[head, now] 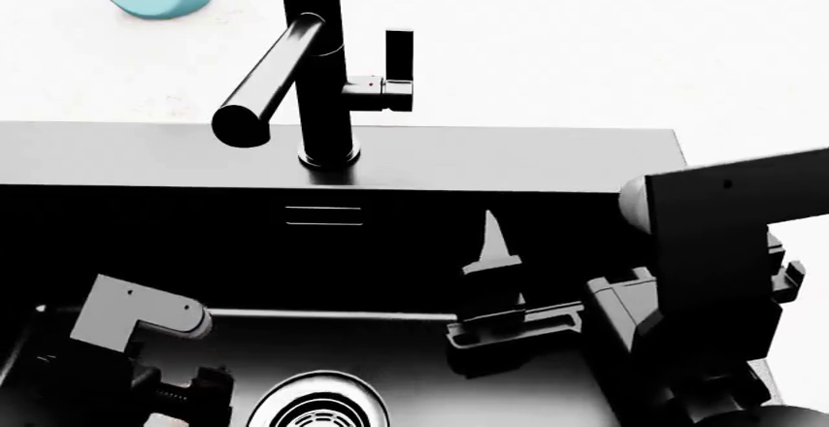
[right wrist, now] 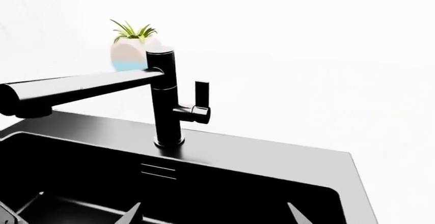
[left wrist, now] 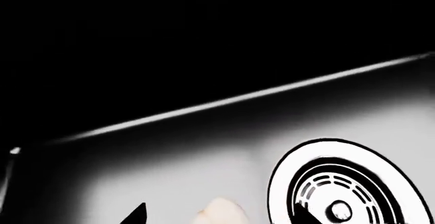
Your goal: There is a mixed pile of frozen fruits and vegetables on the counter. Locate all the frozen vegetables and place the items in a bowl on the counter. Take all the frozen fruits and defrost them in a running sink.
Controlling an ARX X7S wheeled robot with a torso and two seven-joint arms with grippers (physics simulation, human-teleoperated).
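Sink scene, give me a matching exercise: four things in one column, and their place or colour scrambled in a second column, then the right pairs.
Things:
1. faucet
2. plant pot
3. drain
4. right gripper

Descriptions:
A. round, ringed, in the basin floor
B. black, on the ledge behind the basin
C. pale and blue, on the counter behind the faucet
D. over the basin, below the faucet handle

Pairs: 1-B, 2-C, 3-A, 4-D

The sink (head: 545, 155) looks matt black, smooth, with a dull sheen on its floor. The tap (head: 311, 68) is black with a satin gloss. The drain (left wrist: 343, 183) gleams like polished metal. Behind the tap, the worktop (head: 583, 39) is plain white.
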